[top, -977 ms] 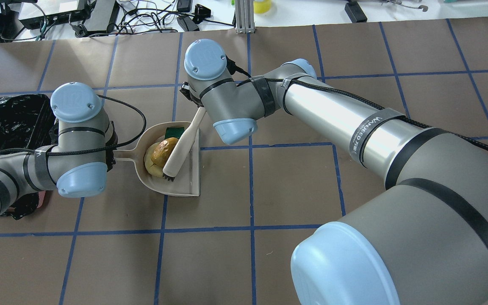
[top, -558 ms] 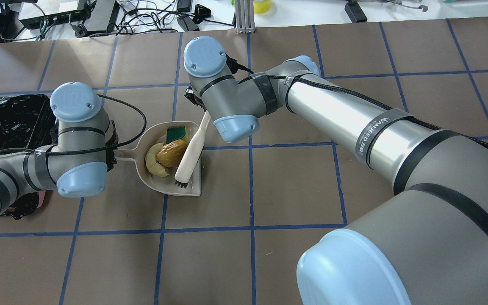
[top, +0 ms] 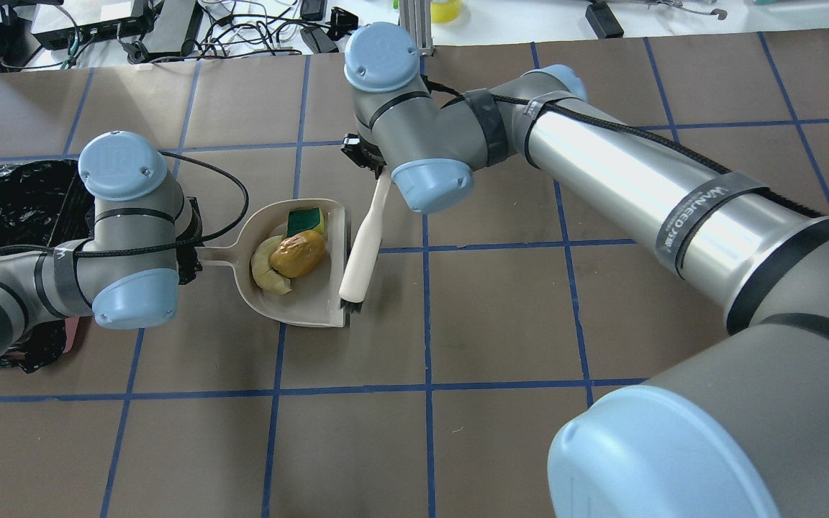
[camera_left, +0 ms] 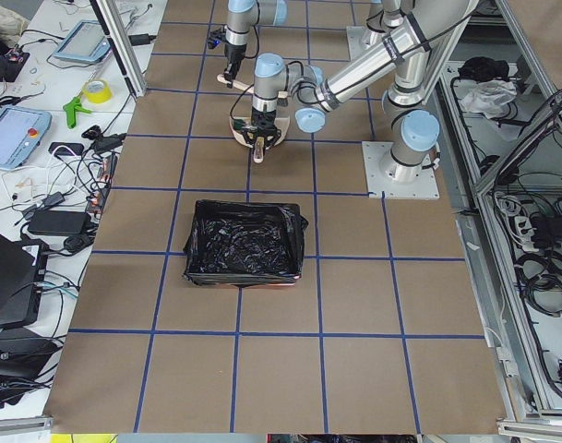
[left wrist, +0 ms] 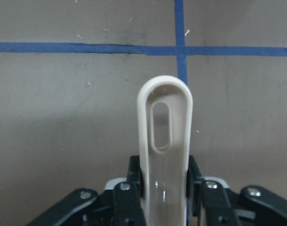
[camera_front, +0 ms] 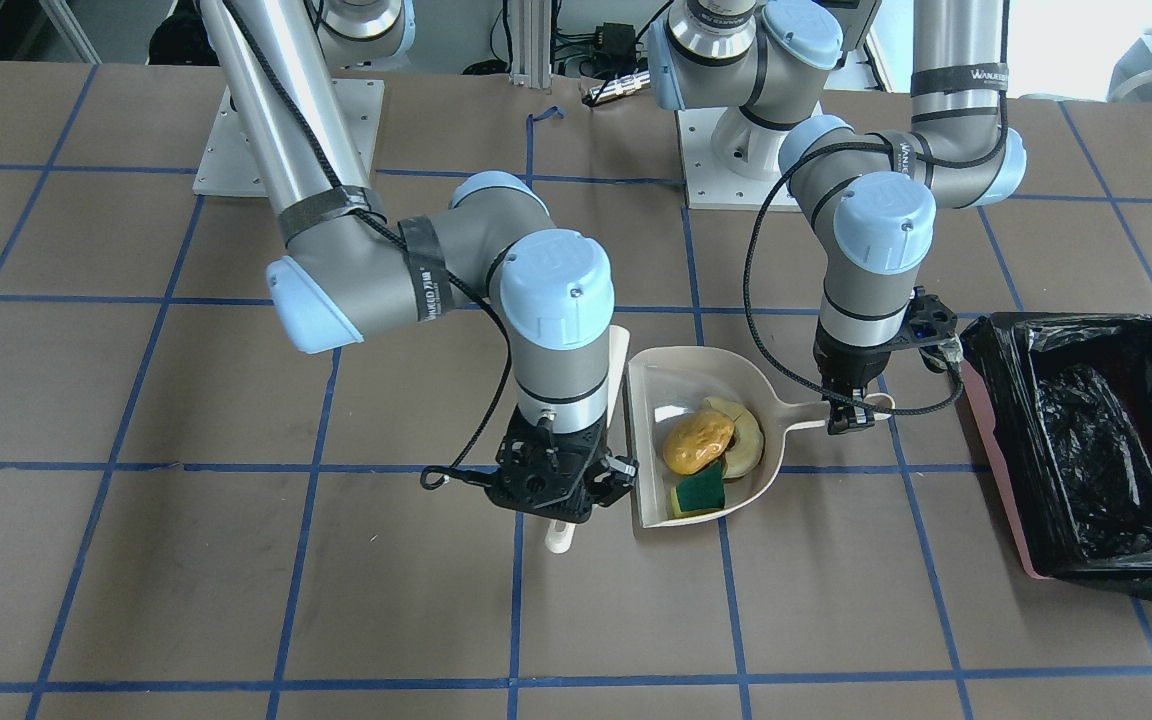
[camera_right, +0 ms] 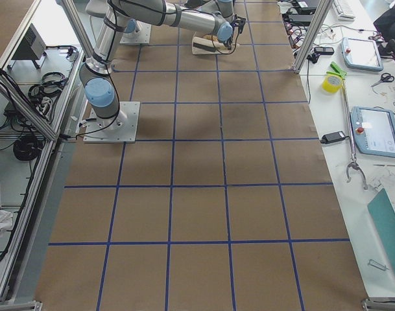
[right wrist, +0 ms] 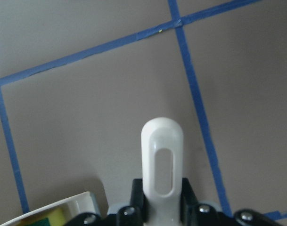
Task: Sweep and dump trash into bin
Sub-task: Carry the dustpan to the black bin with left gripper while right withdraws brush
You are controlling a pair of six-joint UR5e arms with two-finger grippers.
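A black strap (top: 699, 210) around the right arm (top: 601, 165) bears white lettering reading roughly "WANJEE…", the rest unclear.

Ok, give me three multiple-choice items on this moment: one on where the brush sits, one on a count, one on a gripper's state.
1. Where is the head of the brush relative to the dustpan?
A) deep inside it
B) outside it, by its open edge
C) underneath it

2. How many trash pieces lie in the dustpan?
A) one
B) two
C) three

3. The left gripper is:
A) shut on the dustpan's handle
B) open above the handle
C) shut on the brush

Answers:
1 B: in the overhead view the bristles sit just beyond the pan's open edge.
2 C: potato lump, crescent slice and sponge piece.
3 A: the left wrist view shows it clamped on the handle.
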